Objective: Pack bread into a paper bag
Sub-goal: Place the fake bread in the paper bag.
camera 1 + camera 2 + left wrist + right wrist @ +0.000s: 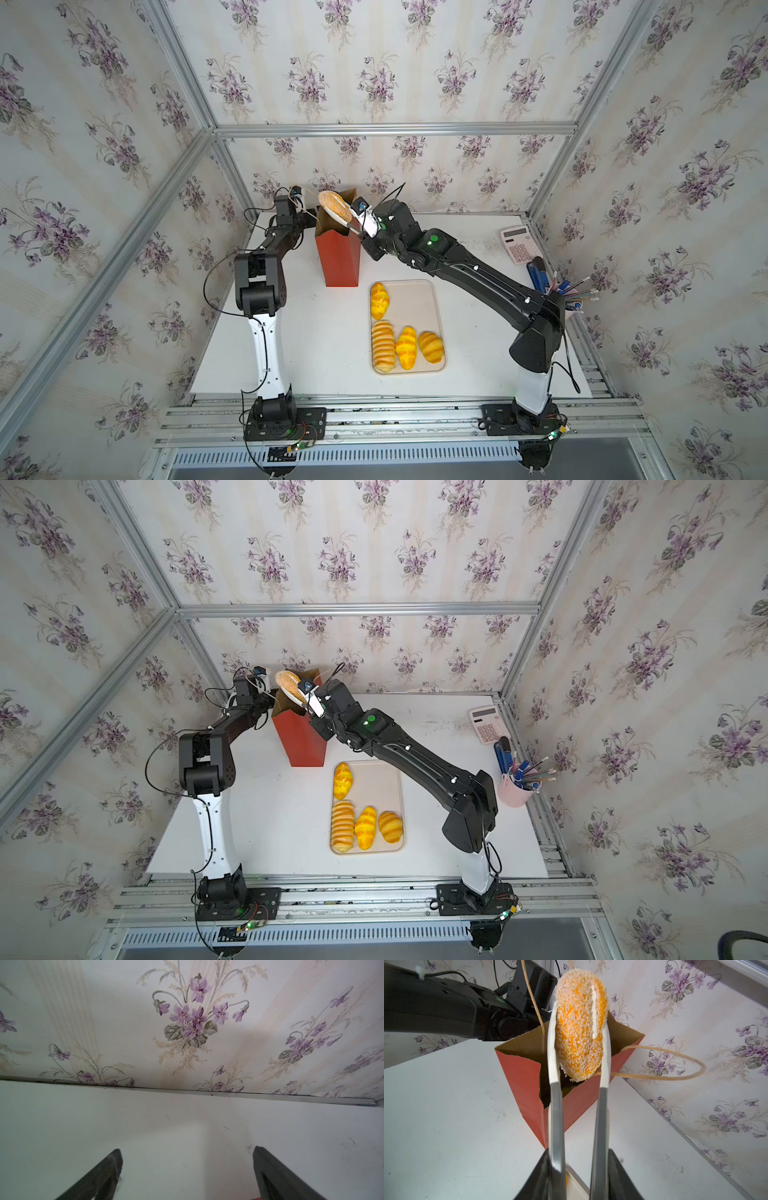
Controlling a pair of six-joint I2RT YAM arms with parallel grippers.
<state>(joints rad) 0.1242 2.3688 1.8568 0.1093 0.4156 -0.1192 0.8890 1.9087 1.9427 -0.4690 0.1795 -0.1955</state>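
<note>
**Speckled bun [579,1028] held in tongs [555,1105] over the open red paper bag [521,1076]**

The right gripper [579,1167] is clamped on the metal tongs, whose tips squeeze the bun by its sides over the bag's mouth. The left gripper [187,1167] has its jaws apart and empty, near the bag's top. I would lower the bun lengthwise into the opening, clear of the twine handle [675,1076], before loosening. Four yellow rolls [406,347] lie on the tray [415,299].
</note>
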